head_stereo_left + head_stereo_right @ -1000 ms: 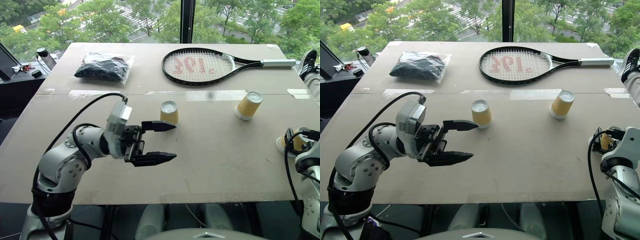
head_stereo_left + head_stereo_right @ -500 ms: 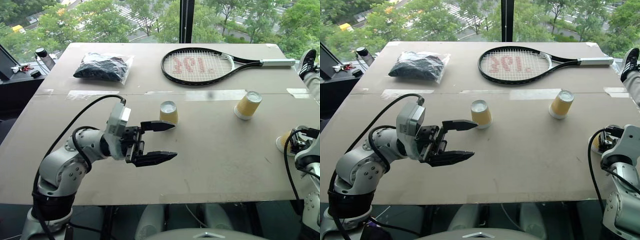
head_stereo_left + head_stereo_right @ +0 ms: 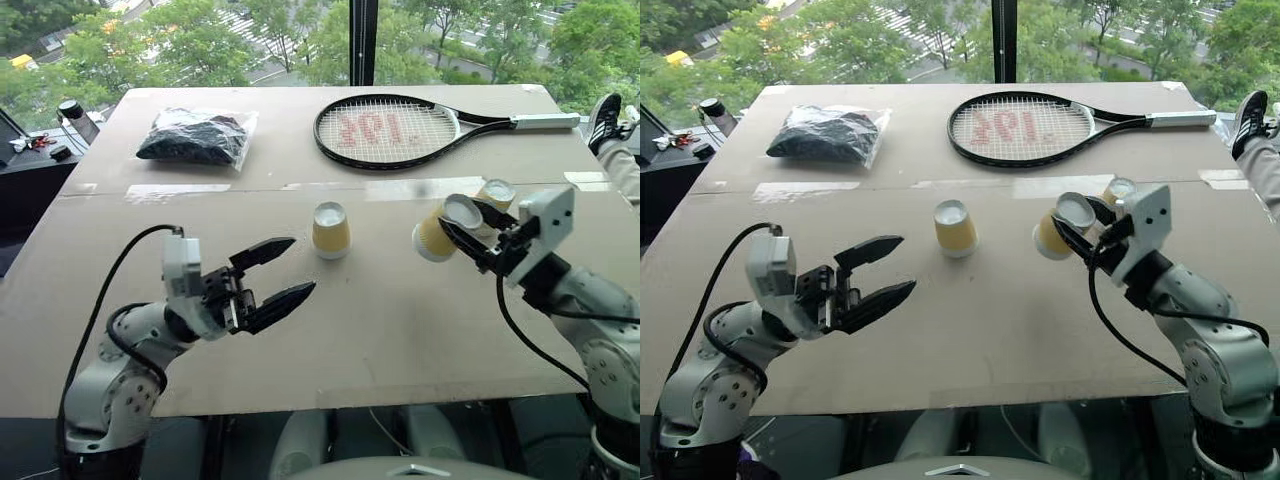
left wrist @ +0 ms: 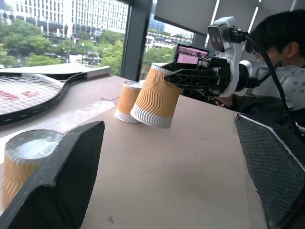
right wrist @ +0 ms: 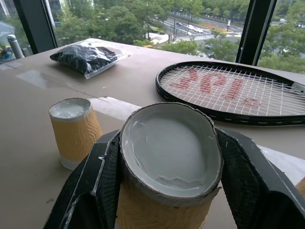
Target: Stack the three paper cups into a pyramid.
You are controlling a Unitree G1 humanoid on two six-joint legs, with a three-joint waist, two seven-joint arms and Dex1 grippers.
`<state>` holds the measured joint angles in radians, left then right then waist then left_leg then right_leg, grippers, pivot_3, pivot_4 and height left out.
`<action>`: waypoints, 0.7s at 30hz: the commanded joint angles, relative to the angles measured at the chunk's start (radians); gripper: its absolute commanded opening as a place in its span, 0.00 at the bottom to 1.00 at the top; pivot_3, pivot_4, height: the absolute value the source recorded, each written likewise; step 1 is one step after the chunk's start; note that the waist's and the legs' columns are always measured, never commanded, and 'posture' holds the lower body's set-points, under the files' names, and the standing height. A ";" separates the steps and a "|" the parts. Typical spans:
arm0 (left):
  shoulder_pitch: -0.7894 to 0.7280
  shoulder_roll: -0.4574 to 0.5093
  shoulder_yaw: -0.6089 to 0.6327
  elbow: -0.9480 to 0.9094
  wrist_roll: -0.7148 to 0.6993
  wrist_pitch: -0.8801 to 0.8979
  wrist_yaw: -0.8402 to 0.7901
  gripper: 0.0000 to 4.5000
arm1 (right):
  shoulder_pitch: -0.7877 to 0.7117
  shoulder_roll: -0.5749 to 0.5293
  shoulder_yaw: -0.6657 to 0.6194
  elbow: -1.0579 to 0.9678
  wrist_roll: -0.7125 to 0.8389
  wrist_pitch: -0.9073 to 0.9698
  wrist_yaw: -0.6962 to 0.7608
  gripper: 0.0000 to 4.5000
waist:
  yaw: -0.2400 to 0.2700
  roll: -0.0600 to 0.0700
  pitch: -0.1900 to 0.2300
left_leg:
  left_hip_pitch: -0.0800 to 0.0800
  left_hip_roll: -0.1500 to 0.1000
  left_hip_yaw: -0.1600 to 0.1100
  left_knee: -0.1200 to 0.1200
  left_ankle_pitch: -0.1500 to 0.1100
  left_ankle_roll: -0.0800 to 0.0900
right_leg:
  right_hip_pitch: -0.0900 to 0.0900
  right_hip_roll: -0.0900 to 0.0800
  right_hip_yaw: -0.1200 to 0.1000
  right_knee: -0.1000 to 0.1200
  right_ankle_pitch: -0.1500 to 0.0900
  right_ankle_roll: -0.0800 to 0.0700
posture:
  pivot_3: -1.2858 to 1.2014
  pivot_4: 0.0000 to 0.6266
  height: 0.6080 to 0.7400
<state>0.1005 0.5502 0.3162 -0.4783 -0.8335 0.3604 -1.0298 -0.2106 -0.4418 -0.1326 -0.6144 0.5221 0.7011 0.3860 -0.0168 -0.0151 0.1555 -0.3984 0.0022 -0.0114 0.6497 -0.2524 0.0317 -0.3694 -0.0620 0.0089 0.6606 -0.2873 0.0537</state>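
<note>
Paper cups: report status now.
Right claw shut on one cup, lifted. Left claw open, empty. Two cups upside down, apart. Pyramid not started; nothing between them.

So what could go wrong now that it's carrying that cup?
The right tool holds one paper cup tilted above the table, so it could slip or land crooked. Swinging it across might knock the upside-down cup or the cup behind it.

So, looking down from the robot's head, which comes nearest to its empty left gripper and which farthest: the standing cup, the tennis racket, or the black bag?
From the left gripper:
1. Standing cup, just ahead and to its right.
2. Black bag, far side of the table, left.
3. Tennis racket, far side, right; only a little farther than the bag.
</note>
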 commanded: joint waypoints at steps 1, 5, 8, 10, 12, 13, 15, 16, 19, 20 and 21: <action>0.040 -0.003 0.107 -0.004 -0.062 -0.028 0.019 1.00 | -0.123 0.020 0.115 0.143 -0.093 -0.078 0.018 0.48 | 0.010 0.000 0.000 | -0.001 0.000 0.000 0.000 0.000 0.000 | -0.001 0.000 0.000 0.000 0.000 0.000 | 0.52 0.24 1.00; 0.097 0.013 0.190 0.011 -0.079 -0.031 0.018 1.00 | -0.250 0.052 0.212 0.295 -0.151 -0.130 0.070 0.48 | 0.003 0.000 0.001 | -0.002 -0.001 0.002 0.000 0.000 0.000 | -0.002 -0.001 0.002 0.000 0.000 0.000 | 0.52 0.24 1.00; 0.119 0.022 0.221 0.022 -0.082 -0.030 0.014 1.00 | -0.274 0.059 0.245 0.333 -0.167 -0.155 0.110 0.48 | 0.007 0.000 0.001 | -0.002 -0.001 0.002 -0.001 0.000 0.000 | -0.003 -0.001 0.001 0.000 0.000 0.000 | 0.52 0.24 1.00; 0.141 0.035 0.248 0.038 -0.079 -0.031 -0.004 1.00 | -0.298 0.081 0.265 0.352 -0.163 -0.156 0.128 0.48 | 0.005 0.000 0.001 | -0.003 -0.001 0.002 -0.001 0.000 0.000 | -0.003 -0.001 0.001 0.000 0.000 0.000 | 0.52 0.24 1.00; 0.152 0.047 0.269 0.053 -0.083 -0.028 -0.015 1.00 | -0.314 0.093 0.283 0.370 -0.166 -0.151 0.146 0.48 | 0.000 0.000 0.001 | -0.002 -0.001 0.002 -0.001 0.000 0.000 | -0.004 -0.001 0.001 0.000 0.000 0.000 | 0.52 0.24 1.00; 0.155 0.051 0.276 0.059 -0.084 -0.028 -0.019 1.00 | -0.317 0.094 0.291 0.377 -0.172 -0.154 0.155 0.48 | -0.001 0.000 0.001 | -0.002 0.000 0.003 -0.001 0.000 0.000 | -0.004 -0.002 0.002 0.001 0.000 0.000 | 0.52 0.24 1.00; 0.160 0.056 0.281 0.063 -0.085 -0.030 -0.026 1.00 | -0.322 0.097 0.301 0.392 -0.187 -0.168 0.166 0.48 | 0.000 0.000 0.001 | -0.002 0.000 0.002 -0.001 0.000 0.000 | -0.005 -0.002 0.002 0.001 0.000 0.000 | 0.52 0.24 1.00; 0.162 0.057 0.282 0.063 -0.086 -0.029 -0.026 1.00 | -0.323 0.101 0.303 0.398 -0.191 -0.173 0.169 0.48 | 0.000 0.000 0.001 | -0.002 0.000 0.002 -0.001 0.000 0.000 | -0.005 -0.002 0.002 0.001 0.000 0.000 | 0.52 0.24 1.00; 0.167 0.055 0.285 0.060 -0.088 -0.025 -0.028 1.00 | -0.326 0.117 0.314 0.422 -0.209 -0.191 0.171 0.48 | 0.001 0.000 0.001 | -0.002 0.000 0.003 -0.001 0.000 0.000 | -0.005 -0.002 0.002 0.001 0.000 0.000 | 0.52 0.24 1.00; 0.168 0.055 0.286 0.059 -0.088 -0.025 -0.029 1.00 | -0.326 0.121 0.319 0.430 -0.218 -0.198 0.172 0.48 | 0.001 0.000 0.001 | -0.002 0.000 0.003 -0.001 0.000 0.000 | -0.005 -0.003 0.002 0.001 0.000 0.000 | 0.52 0.24 1.00; 0.170 0.055 0.287 0.059 -0.088 -0.025 -0.029 1.00 | -0.324 0.125 0.324 0.437 -0.228 -0.207 0.172 0.48 | 0.001 0.000 0.001 | -0.002 0.000 0.003 -0.001 0.000 0.000 | -0.005 -0.004 0.002 0.001 0.000 0.000 | 0.52 0.24 1.00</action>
<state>0.2681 0.5958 0.5792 -0.4055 -0.8997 0.3500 -1.0491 -0.5151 -0.3249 0.1898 -0.1660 0.3088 0.5323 0.5506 -0.0159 -0.0153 0.1563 -0.4007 0.0021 -0.0085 0.6483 -0.2525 0.0314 -0.3748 -0.0664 0.0114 0.6615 -0.2870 0.0537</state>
